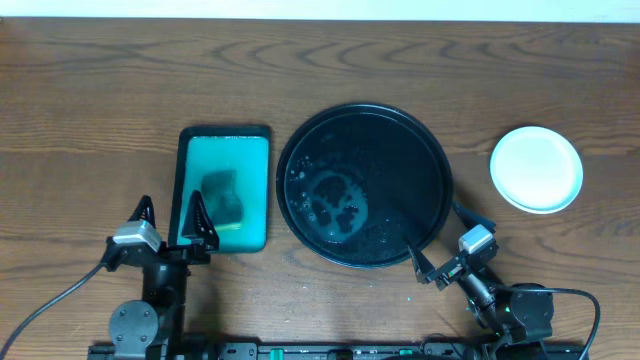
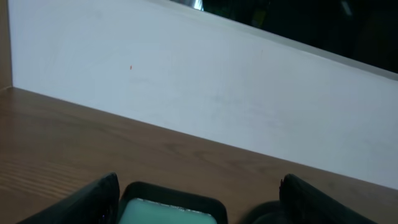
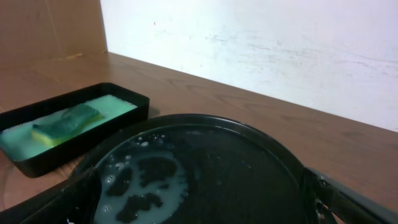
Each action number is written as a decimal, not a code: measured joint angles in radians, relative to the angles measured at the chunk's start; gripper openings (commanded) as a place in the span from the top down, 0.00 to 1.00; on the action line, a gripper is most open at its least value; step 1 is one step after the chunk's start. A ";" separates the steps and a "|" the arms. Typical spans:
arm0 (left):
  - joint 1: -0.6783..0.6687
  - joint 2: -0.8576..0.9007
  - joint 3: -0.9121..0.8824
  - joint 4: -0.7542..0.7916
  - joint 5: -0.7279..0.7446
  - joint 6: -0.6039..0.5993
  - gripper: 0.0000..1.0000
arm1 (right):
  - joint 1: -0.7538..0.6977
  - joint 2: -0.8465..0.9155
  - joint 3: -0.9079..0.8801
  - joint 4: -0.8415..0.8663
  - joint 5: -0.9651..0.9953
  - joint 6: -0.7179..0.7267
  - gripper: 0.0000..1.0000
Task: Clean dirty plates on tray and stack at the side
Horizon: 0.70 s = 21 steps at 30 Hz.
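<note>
right pincer (image 3: 205,202), fingers (image 3: 348,200) cropped by the frame, gapes beside the tray (image 3: 249,174).

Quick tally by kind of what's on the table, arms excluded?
Round black tray: 1
Rectangular teal tray: 1
Sponge: 1
White plate: 1 seen from above; anything stacked beneath it is hidden
Total: 4

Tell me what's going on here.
Nothing is being held right now. The left gripper and right gripper sit near the trays, jaws open. The black tray holds only soapy water. The white plates are off it, on the table to its right. The sponge lies in the teal tray.
</note>
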 measured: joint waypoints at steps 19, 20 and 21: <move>0.000 -0.012 -0.219 0.029 0.018 0.000 0.17 | 0.000 0.000 -0.001 0.000 0.000 0.001 0.01; 0.000 -0.012 -0.219 0.028 0.018 0.001 0.17 | 0.000 0.000 -0.001 0.000 0.000 0.002 0.01; 0.000 -0.012 -0.219 0.028 0.018 0.001 0.17 | 0.000 0.000 -0.001 0.000 0.000 0.002 0.01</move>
